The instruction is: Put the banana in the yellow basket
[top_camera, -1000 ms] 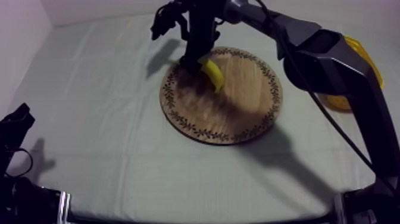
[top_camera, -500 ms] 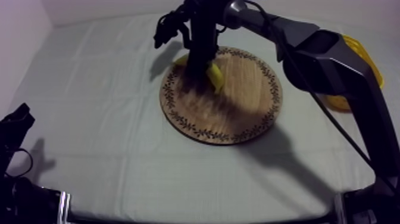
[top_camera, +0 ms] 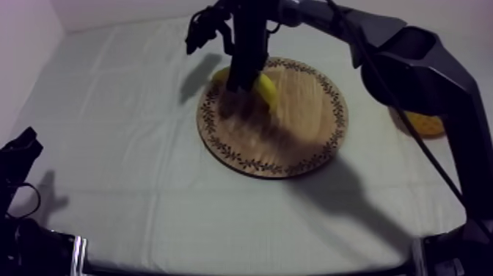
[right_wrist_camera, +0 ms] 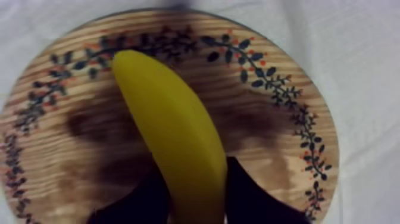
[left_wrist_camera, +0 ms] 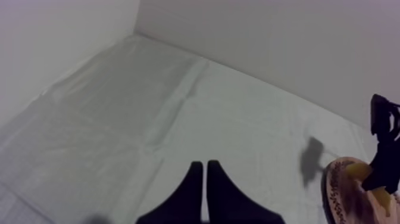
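Observation:
The yellow banana (right_wrist_camera: pixel 172 131) lies between my right gripper's (right_wrist_camera: pixel 193 199) two black fingers, which are shut on its lower half. Its dark shadow falls on the round wooden board (right_wrist_camera: pixel 274 149) beneath it. From above, the right gripper (top_camera: pixel 244 79) stands over the board's (top_camera: pixel 293 132) far left part, with the banana (top_camera: pixel 265 89) sticking out on both sides of it. The yellow basket (top_camera: pixel 424 123) sits at the right, mostly hidden behind the right arm. My left gripper (left_wrist_camera: pixel 202 165) is shut on nothing, low at the near left (top_camera: pixel 22 150).
Grey-white cloth (top_camera: pixel 132 147) covers the table around the board. Walls close in the far and left sides. The right arm's long links reach across the right side, above the basket.
The right gripper's fingers have closed from wide open onto the banana. The banana has turned, and one end now shows to the gripper's left. The right arm has shifted and covers more of the basket.

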